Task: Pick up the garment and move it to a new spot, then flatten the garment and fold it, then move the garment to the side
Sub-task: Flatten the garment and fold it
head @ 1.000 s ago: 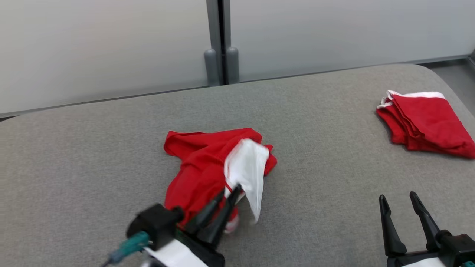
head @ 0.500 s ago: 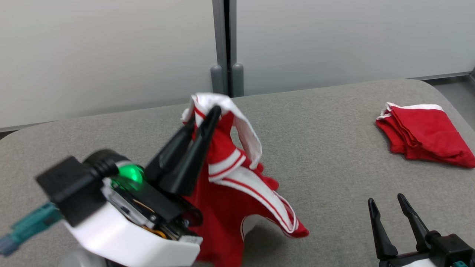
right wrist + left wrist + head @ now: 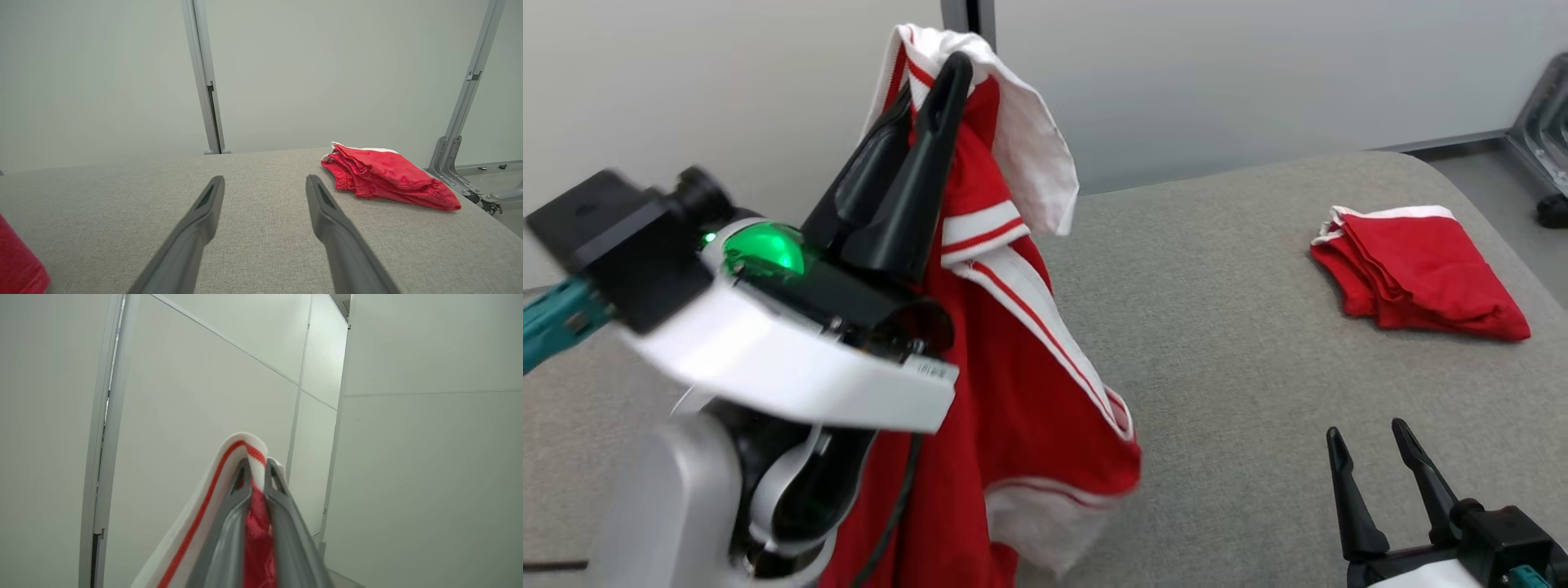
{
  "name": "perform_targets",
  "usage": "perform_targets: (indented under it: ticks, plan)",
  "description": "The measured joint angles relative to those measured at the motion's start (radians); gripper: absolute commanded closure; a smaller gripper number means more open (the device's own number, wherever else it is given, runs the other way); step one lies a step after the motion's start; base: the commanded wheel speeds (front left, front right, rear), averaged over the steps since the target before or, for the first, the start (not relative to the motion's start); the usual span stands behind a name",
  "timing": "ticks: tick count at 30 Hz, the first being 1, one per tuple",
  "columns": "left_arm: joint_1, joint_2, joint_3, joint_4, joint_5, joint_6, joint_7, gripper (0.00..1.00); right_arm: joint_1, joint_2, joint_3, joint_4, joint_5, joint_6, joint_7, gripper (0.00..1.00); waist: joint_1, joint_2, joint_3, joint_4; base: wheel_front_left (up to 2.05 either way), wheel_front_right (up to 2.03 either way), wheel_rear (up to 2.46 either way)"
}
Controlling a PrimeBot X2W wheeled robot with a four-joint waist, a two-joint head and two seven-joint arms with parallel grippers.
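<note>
The left gripper [image 3: 939, 77] is clamped on the white, red-striped band of a red fabric garment [image 3: 1029, 392], which hangs from it over the grey upholstered surface [image 3: 1241, 367]. The right gripper [image 3: 1365, 430] waits nearby, fingers apart. A folded red cloth [image 3: 1413, 273] lies at the far right.

Red white-trimmed garment [image 3: 1021, 359] hanging lifted, crumpled.

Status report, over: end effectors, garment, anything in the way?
Left end effector shut on garment; garment hangs down. Right end effector open, empty. Folded red cloth far right, not in the way.
</note>
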Motion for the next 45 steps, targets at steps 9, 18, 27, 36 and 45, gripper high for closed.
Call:
perform_targets:
  ticks: [9, 18, 27, 36, 45]
  plan:
    - [-0.071, -0.059, -0.026, 0.316, 0.04, 0.051, -0.107, 1.0, -0.032, 0.0, 0.01, 0.009, 0.022, 0.0, 0.0, 0.0, 0.0, 0.0, 0.046, -0.078, 0.0, 0.0, 0.0]
    - [-0.151, -0.084, -0.323, 0.728, -0.053, 0.12, -0.339, 1.0, -0.089, 0.0, 0.048, 0.015, 0.05, 0.0, 0.0, 0.0, 0.0001, 0.0, 0.13, -0.152, 0.0, 0.0, 0.0]
    - [-0.209, -0.086, -0.756, 0.859, -0.365, 0.026, -0.443, 0.0, -0.115, 0.0, 0.056, 0.025, 0.069, 0.0, 0.0, 0.0, 0.0, 0.0, 0.188, -0.21, 0.0, 0.0, 0.0]
    - [-0.226, -0.084, -0.901, 0.904, -0.513, -0.021, -0.479, 0.0, -0.113, 0.0, 0.031, 0.026, 0.065, 0.0, 0.0, 0.0, 0.0, 0.0, 0.175, -0.178, 0.0, 0.0, 0.0]
    - [-0.04, 0.138, -0.783, 0.807, -0.454, 0.117, -0.556, 0.0, -0.05, 0.0, -0.023, 0.004, 0.028, 0.0, 0.0, 0.0, 0.0, 0.0, 0.12, -0.108, 0.0, 0.0, 0.0]
